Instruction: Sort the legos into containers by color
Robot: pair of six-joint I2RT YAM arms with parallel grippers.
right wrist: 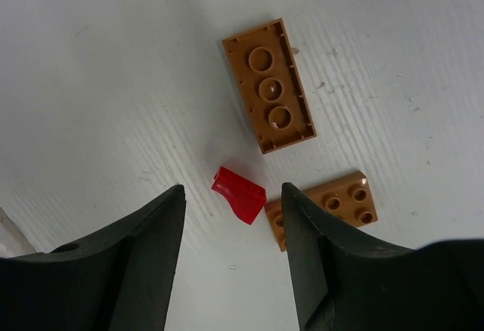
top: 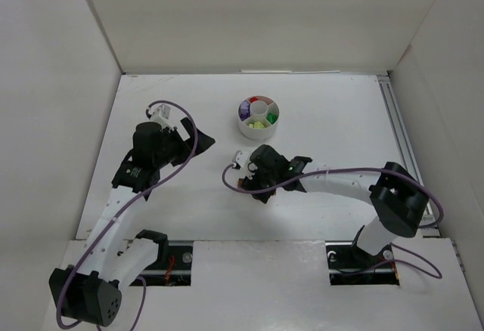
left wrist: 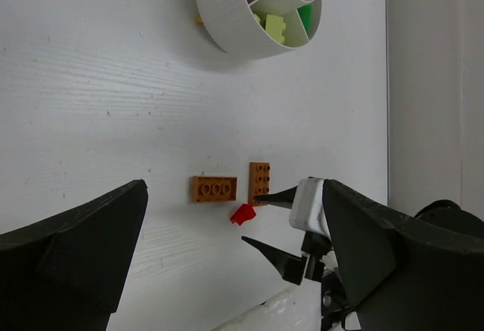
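Overhead looking down, right wrist view close on red lego (right wrist: 238,195)

From above, my right gripper (top: 251,187) covers the spot under it, and the bricks (top: 258,124) in the dish (top: 249,131) are too small to count. In my right wrist view one finger (right wrist: 302,248) hides a corner of the oblong brown brick (right wrist: 344,202). In my left wrist view the top edge cuts off the dish, and a yellow bit (left wrist: 199,20) behind its wall is mostly hidden.
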